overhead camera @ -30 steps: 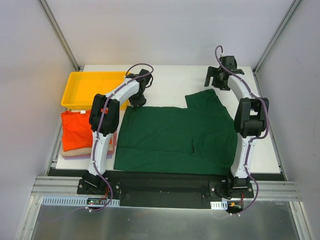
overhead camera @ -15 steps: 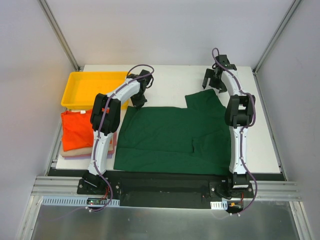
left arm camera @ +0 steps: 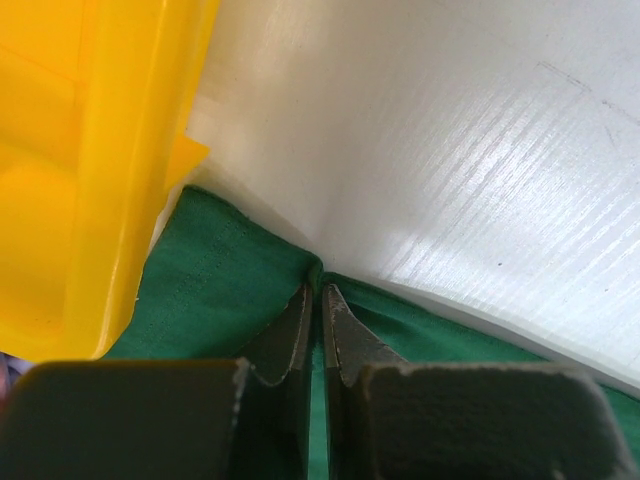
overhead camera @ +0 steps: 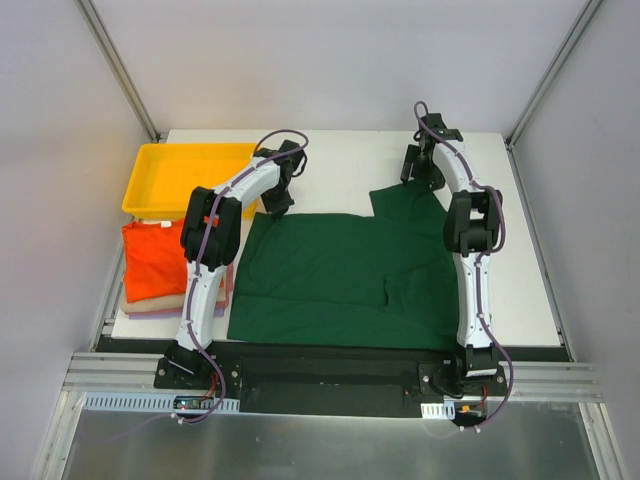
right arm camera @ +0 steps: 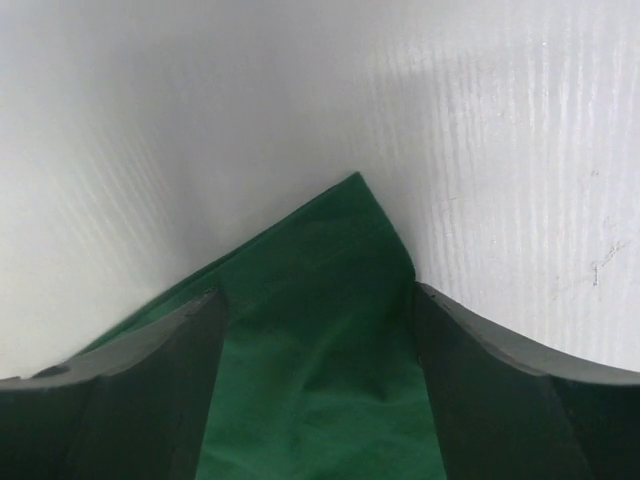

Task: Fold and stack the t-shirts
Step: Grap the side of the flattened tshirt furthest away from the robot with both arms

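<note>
One dark green t-shirt (overhead camera: 340,270) lies spread over the near part of the table (overhead camera: 340,160), beside an orange-topped folded pile (overhead camera: 150,262). Farther back, the left gripper (left arm camera: 320,290) pinches its edge by the yellow tray (overhead camera: 180,175); the right gripper (right arm camera: 318,310) hangs spread over its sleeve.

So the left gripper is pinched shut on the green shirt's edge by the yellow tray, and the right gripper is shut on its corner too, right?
The right gripper is open, not shut: the right wrist view shows its fingers spread with the corner of the green shirt between them. The left gripper is indeed shut on the edge by the yellow tray.
</note>
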You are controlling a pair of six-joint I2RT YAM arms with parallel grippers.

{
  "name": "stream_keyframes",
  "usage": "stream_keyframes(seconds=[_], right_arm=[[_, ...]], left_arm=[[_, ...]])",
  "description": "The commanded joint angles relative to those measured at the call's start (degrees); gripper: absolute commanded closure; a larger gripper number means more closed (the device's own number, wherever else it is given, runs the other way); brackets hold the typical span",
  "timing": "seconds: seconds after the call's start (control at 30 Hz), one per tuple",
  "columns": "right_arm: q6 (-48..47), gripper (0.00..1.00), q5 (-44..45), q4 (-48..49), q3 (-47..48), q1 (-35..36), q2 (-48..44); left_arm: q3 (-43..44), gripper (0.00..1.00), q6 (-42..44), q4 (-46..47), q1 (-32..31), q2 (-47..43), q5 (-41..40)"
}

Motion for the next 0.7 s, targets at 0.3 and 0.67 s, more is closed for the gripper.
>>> stream_keyframes(seconds=[0.3,0.67], right_arm=[[1.8,0.71,3.5,-1.8,1.4,1.9,2.0],[-8.3,0.99,0.7,15.0,-21.7,3.6,-20.0]], left_arm=[[0.6,1.0,2.5,-2.1,0.1,-4.5,0.4],[-2.1,1.0,3.5,-2.0,-0.3,-9.0,2.1]])
